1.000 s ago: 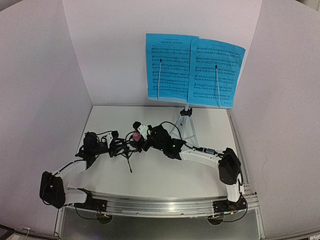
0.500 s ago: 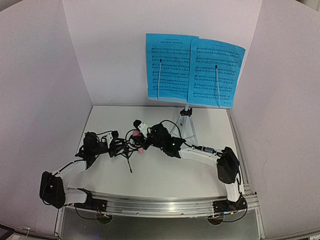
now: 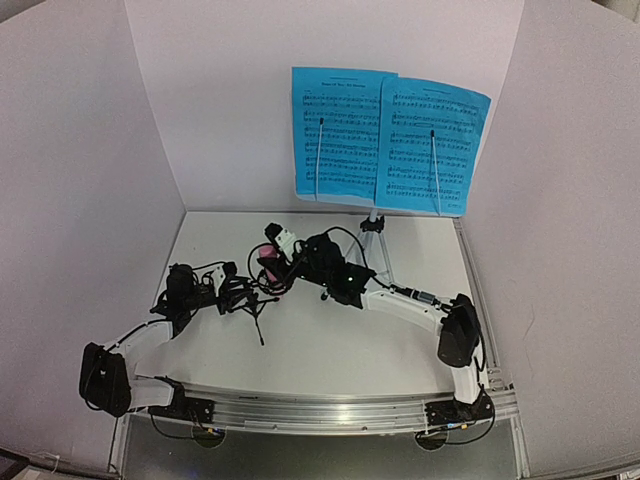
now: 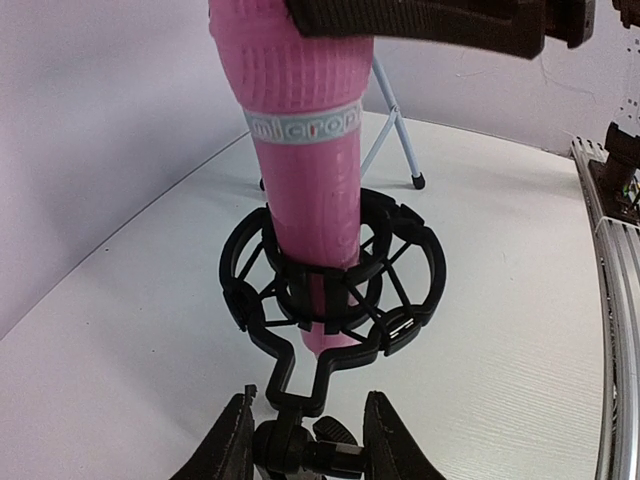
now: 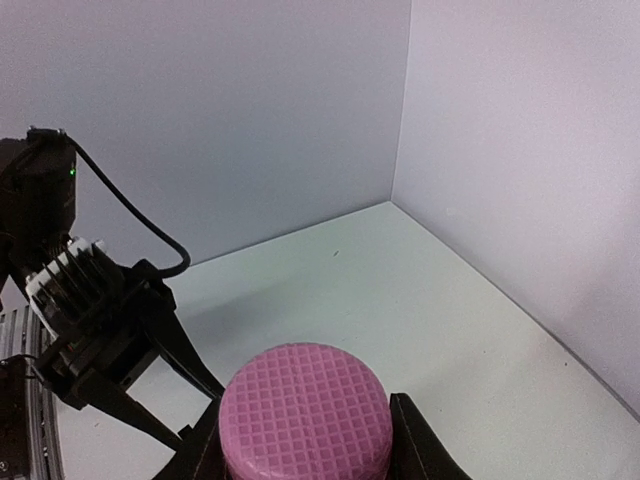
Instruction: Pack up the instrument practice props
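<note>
Your right end effector [image 5: 305, 445] is held wide around the head of the pink stick microphone [image 4: 305, 170]. One finger shows either side of the cross-hatched pink cap in the right wrist view. Your left end effector [image 4: 305, 455] is pinched on the black knuckle under the ring mount [image 4: 335, 275] of the small black tripod mic stand [image 3: 257, 327], with its fingers [image 4: 232, 445] close on either side.

Against half a second ago, from above: the pink body sits further from the arm bases and nearer the back wall, and the right wrist has gone with it. The left arm is unchanged, and the stand's legs are in the same spot on the white surface [image 3: 320, 350].

Microphone: near upright, with a white lettered band round its middle. Its narrow lower end is still inside the ring's inner hoop.

At the back, blue sheet-music pages [image 3: 390, 140] stand on a silver tripod [image 3: 376, 232], well apart from the left end effector and just beside the right arm.
</note>
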You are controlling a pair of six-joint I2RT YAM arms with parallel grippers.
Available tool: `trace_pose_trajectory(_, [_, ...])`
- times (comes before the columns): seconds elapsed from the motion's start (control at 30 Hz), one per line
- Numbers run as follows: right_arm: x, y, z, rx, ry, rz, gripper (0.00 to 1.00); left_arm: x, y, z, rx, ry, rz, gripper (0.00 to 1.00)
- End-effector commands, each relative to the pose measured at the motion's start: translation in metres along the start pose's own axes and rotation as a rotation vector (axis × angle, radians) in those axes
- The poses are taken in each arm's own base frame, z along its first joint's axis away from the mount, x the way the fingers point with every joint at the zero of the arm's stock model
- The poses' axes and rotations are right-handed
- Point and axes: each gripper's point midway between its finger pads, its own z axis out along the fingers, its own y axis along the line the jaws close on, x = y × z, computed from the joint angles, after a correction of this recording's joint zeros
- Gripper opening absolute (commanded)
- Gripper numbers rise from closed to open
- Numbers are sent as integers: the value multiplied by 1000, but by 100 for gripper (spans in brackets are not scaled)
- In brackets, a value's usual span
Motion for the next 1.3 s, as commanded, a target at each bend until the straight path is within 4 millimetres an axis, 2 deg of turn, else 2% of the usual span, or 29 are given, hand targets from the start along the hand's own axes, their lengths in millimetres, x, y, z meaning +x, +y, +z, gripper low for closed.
trace_pose_trajectory(0.0, [-89,-8,-41,-2,-195,3,15,10,9,0,-39,54,15,3])
trace_pose_trajectory(0.17, [-141,-3,-81,-28,-304,3,7,10,12,0,-49,60,22,0])
trace_pose_trajectory(0.27, [-160,-5,-101,-12,-346,15,0,9,14,1,-52,57,27,0])
trace_pose_trajectory(0.5, [-188,-6,-139,-20,-409,111,0,4,23,1,-84,48,46,0])
trace_pose_trajectory(0.6, [-189,-5,-154,-29,-369,178,0,0,34,-1,-119,44,65,0])
trace_pose_trajectory(0.7, [-162,-4,-158,-30,-217,286,0,-4,48,-3,-153,38,75,0])
trace_pose_trajectory(0.87, [-82,15,-143,-80,119,490,0,-2,71,-7,-222,41,94,0])
trace_pose_trajectory(1.03, [-5,28,-107,-93,336,666,0,2,92,-8,-275,54,119,0])
trace_pose_trajectory(1.27, [67,27,-37,-71,503,898,0,13,119,-17,-334,101,99,0])
